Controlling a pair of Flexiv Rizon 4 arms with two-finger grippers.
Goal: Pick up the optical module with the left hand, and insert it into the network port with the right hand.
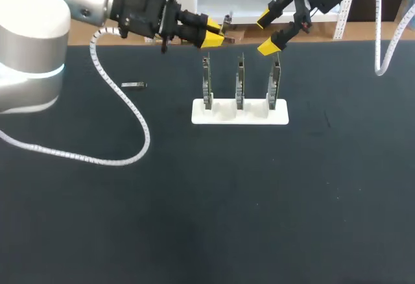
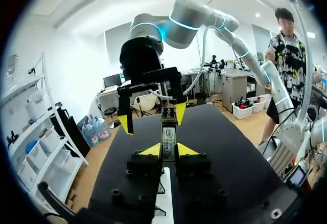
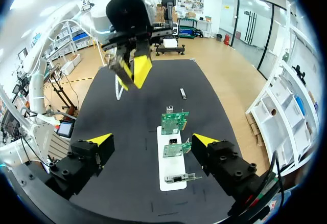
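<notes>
Nearest, a white rack point(image 1: 240, 117) on the desk point(image 1: 194, 200) is holding three network cards point(image 1: 240, 80) upright. Farther back, a spare module point(image 1: 134, 85) is lying off to the left. Beyond, the left hand point(image 1: 215, 35) is clenching the optical module point(image 1: 228, 38), its long axis pointing toward the right hand point(image 1: 267, 34), which is hanging released just beside it.

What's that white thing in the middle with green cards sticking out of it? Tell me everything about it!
The white stand is a long, flat block with rounded corners, and it looks like plastic. It lies flat on the black table, near the middle. Three green circuit cards stand upright in it in a row, with shallow hollows between them. The left gripper and right gripper hang above it, touching neither the stand nor the cards.
</notes>
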